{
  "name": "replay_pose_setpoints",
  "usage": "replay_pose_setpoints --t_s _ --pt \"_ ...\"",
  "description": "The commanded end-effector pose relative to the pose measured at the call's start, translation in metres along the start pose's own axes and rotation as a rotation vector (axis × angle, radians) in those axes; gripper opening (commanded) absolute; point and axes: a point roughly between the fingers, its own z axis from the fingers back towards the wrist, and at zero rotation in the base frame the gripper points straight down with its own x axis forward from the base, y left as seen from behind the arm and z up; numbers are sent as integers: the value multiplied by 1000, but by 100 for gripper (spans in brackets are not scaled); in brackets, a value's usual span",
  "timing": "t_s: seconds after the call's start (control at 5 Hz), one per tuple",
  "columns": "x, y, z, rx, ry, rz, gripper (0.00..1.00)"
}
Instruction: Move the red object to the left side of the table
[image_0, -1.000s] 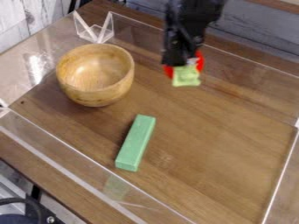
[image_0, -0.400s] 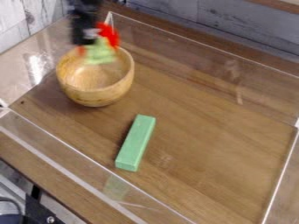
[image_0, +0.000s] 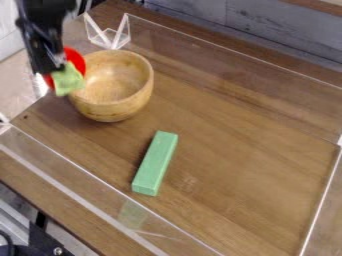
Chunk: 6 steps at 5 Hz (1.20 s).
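The red object (image_0: 72, 64), a small toy strawberry with a light green cap (image_0: 63, 84), hangs from my gripper (image_0: 56, 70) at the far left of the frame. My gripper is shut on it and holds it in the air, just left of the wooden bowl's rim. Its dark body reaches down from the top left corner. The table (image_0: 241, 130) is brown wood grain with darker plank lines.
A round wooden bowl (image_0: 110, 84) sits on the left part of the table, right beside the held strawberry. A long green block (image_0: 156, 163) lies near the front middle. A low clear plastic wall (image_0: 80, 205) edges the tabletop.
My gripper has carried the strawberry from the upper middle of the table leftward, over the bowl, to beyond the bowl's left rim and slightly lower.
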Motion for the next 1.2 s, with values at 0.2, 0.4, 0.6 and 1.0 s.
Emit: replay_pose_setpoints --t_s 0.2,0.4,0.6,1.0 --pt "-1 3 -26 -10 -57 140 0" --pt "-12 3 -44 -42 -70 166 0" --pt "-12 4 -62 -77 -79 185 0" --pt "-14 3 -80 -125 -103 311 0"
